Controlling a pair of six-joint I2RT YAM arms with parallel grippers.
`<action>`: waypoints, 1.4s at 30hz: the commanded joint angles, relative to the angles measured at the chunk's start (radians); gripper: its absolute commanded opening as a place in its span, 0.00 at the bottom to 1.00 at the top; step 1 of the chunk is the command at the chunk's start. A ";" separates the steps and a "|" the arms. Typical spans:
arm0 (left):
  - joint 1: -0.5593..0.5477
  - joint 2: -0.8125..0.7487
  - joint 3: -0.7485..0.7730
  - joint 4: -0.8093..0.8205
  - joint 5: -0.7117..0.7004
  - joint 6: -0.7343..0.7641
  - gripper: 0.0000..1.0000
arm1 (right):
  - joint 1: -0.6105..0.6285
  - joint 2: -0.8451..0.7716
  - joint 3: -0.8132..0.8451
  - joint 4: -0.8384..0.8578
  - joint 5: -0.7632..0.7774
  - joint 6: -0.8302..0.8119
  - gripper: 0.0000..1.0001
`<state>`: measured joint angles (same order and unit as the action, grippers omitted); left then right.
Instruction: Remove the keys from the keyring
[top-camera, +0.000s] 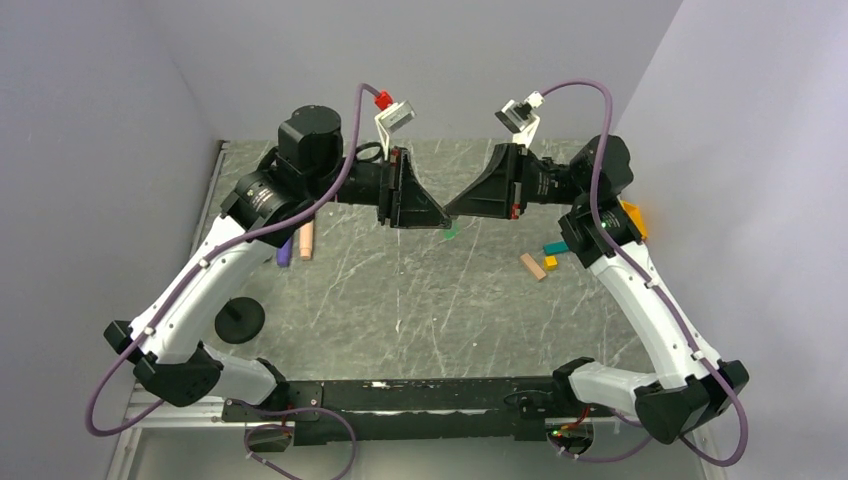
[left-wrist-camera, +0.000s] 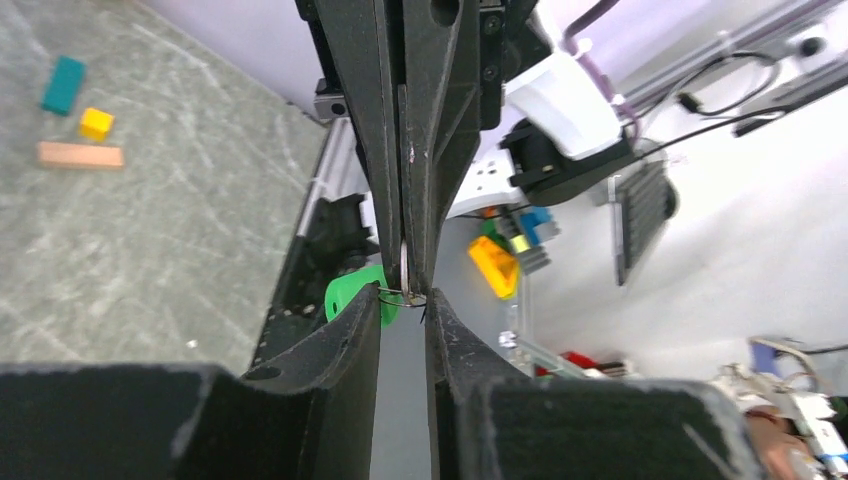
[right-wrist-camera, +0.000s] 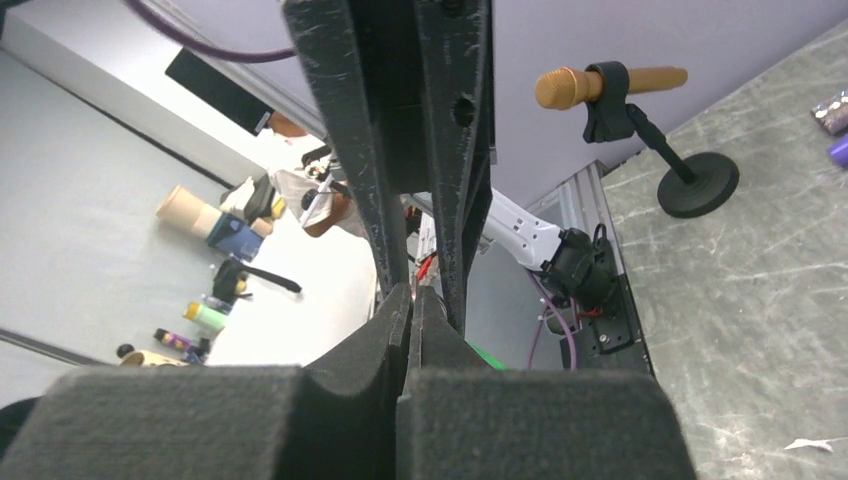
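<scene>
My two grippers meet tip to tip above the middle of the table, the left gripper (top-camera: 438, 213) facing the right gripper (top-camera: 453, 210). In the left wrist view the left gripper (left-wrist-camera: 403, 298) stands a narrow gap apart, with the thin wire keyring (left-wrist-camera: 402, 296) spanning that gap between its tips. The right gripper (left-wrist-camera: 405, 270) comes in level, shut on a thin silvery strip joined to that loop. The green key (left-wrist-camera: 350, 295) hangs beside the left finger, and shows below the tips in the top view (top-camera: 450, 233). In the right wrist view the right gripper (right-wrist-camera: 412, 295) is pressed shut, with a green sliver (right-wrist-camera: 487, 356) behind it.
A teal block (top-camera: 555, 247), a yellow cube (top-camera: 550, 262) and a peach block (top-camera: 532, 266) lie to the right, with an orange piece (top-camera: 632, 218) by the right arm. A purple piece (top-camera: 285, 250) and a peach bar (top-camera: 306, 240) lie to the left. A microphone stand (top-camera: 240, 320) stands front left.
</scene>
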<state>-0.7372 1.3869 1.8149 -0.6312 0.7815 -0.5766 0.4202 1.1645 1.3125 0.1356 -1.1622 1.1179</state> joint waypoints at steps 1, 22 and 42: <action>0.026 -0.041 -0.051 0.307 0.082 -0.204 0.00 | 0.018 -0.056 -0.012 0.135 -0.067 0.038 0.00; 0.079 -0.080 -0.329 1.129 0.196 -0.860 0.00 | 0.019 -0.125 -0.069 0.348 -0.097 0.142 0.00; 0.079 -0.097 -0.216 0.803 0.161 -0.639 0.00 | 0.022 -0.167 -0.106 0.329 -0.096 0.128 0.00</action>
<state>-0.6579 1.3354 1.5234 0.3244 0.9718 -1.3594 0.4374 1.0237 1.2133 0.4286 -1.2434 1.2594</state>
